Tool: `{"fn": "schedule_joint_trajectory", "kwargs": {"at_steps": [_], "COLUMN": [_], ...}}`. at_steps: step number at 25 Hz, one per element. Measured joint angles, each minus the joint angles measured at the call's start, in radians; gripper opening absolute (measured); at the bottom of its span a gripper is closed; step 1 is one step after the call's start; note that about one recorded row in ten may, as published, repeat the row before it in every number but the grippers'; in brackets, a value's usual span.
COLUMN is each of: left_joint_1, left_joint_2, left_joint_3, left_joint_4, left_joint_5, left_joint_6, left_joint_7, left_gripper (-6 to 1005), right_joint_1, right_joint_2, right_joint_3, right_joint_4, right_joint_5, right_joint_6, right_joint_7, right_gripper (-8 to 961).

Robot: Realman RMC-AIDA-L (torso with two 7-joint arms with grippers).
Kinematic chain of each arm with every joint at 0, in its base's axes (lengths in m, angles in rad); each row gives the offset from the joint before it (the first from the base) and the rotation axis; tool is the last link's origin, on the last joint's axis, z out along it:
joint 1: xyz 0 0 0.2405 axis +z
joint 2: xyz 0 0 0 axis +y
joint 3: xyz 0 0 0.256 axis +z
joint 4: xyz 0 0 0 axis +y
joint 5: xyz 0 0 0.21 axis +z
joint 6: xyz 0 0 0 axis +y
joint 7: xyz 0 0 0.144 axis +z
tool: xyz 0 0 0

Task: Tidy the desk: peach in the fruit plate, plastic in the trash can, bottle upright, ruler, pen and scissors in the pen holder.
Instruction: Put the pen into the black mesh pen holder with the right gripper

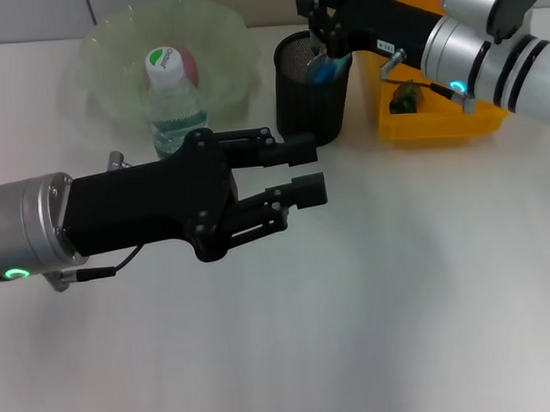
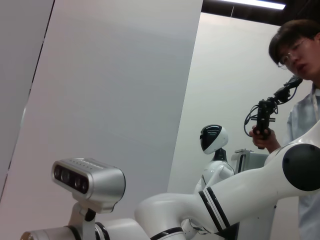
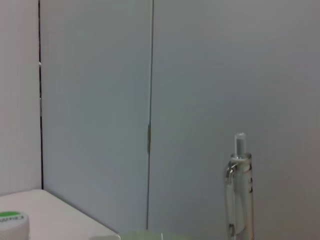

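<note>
Right tool over holder; its jaws are nearly closed. Pen light, stiff, slippery: grip mid-barrel. Left tool spread, idle above counter.

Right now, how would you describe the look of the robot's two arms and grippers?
Left gripper: matte black, angular body with linkage fingers and blocky tips, on a silver cylindrical wrist with a green ring light and a thin black cable. Right gripper: also black, carrying a small white label, on a white and silver arm with black bands, a cyan ring light and a thin cable.
</note>
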Motion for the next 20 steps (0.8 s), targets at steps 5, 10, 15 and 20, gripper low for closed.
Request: {"fn": "schedule_joint_trajectory", "kwargs": {"at_steps": [5,10,15,20], "left_joint_1": [-0.002,-0.002,-0.003,-0.003], "left_joint_2": [0.001,0.001,0.001,0.001], "left_joint_3": [-0.002,-0.004,-0.006,-0.006], "left_joint_4": [-0.001,0.001,-0.001,-0.001], "left_joint_5": [0.005,0.006,0.007,0.007], "left_joint_6": [-0.004,-0.004,-0.006,-0.007], "left_joint_7": [0.0,0.0,0.0,0.0], "left_gripper": [407,406,407,407], "right_joint_1": [0.009,0.009,0.009,0.009], "right_joint_2": [0.0,0.0,0.0,0.0], "right_joint_3": [0.0,0.0,0.0,0.0], "right_joint_4": [0.006,0.006,0.004,0.0], "right_joint_5": [-0.003,-0.001,-0.001,0.0], "right_joint_6": [0.012,0.009,0.007,0.006], "right_joint_7": [0.0,-0.001,-0.001,-0.001], "right_gripper": [186,189,199,237]}}
